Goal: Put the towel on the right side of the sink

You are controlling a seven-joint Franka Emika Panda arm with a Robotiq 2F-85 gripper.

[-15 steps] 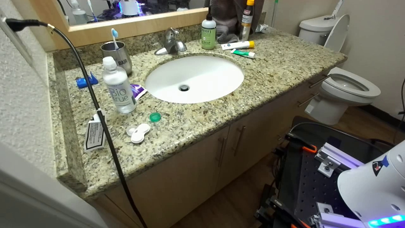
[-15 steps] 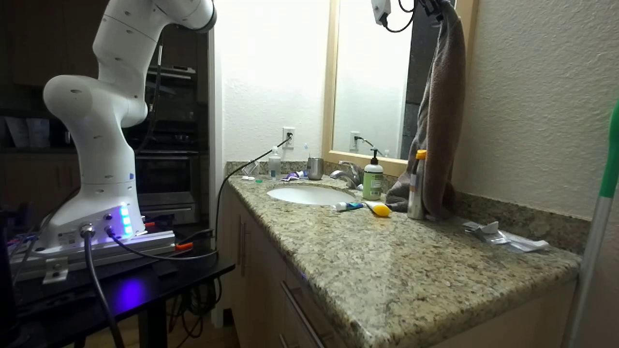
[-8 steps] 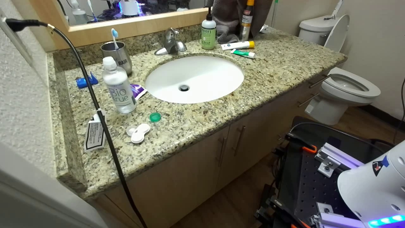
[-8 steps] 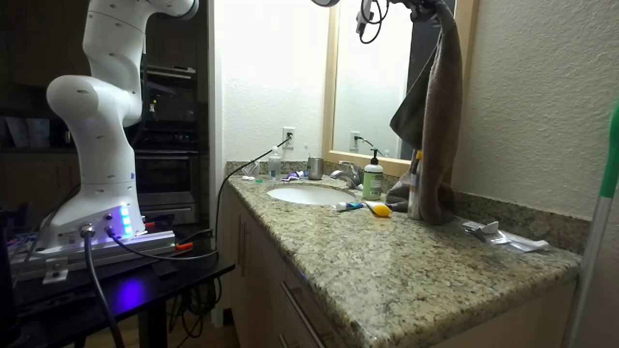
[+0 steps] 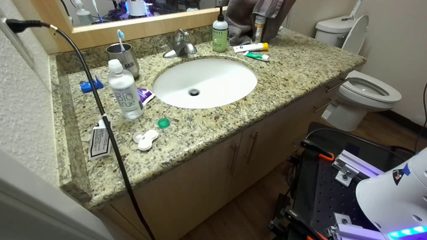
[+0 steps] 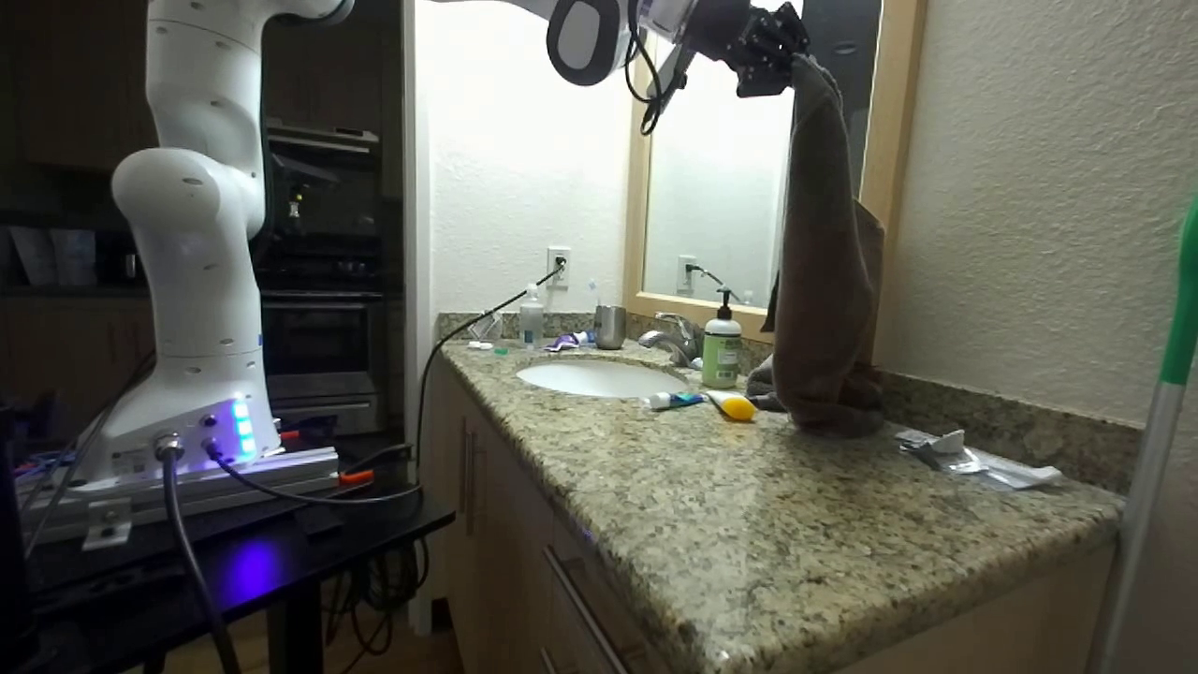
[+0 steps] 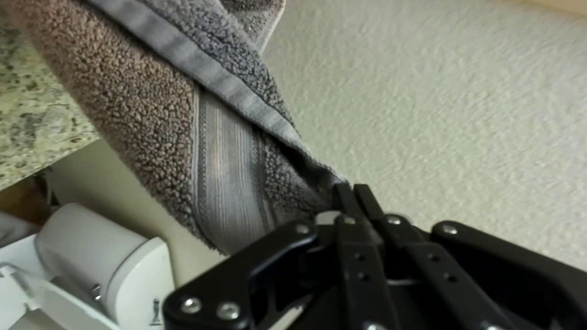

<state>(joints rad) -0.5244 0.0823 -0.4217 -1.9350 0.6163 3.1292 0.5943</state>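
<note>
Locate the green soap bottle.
In both exterior views, the soap bottle stands upright on the counter, with the faucet at image left and the towel at image right.

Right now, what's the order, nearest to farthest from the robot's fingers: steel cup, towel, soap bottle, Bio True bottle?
Nearest the fingers first, as an exterior view shows:
1. Towel: hanging in their grip.
2. Soap bottle: right of the faucet.
3. Steel cup: left of the faucet.
4. Bio True bottle: left of the sink.
</note>
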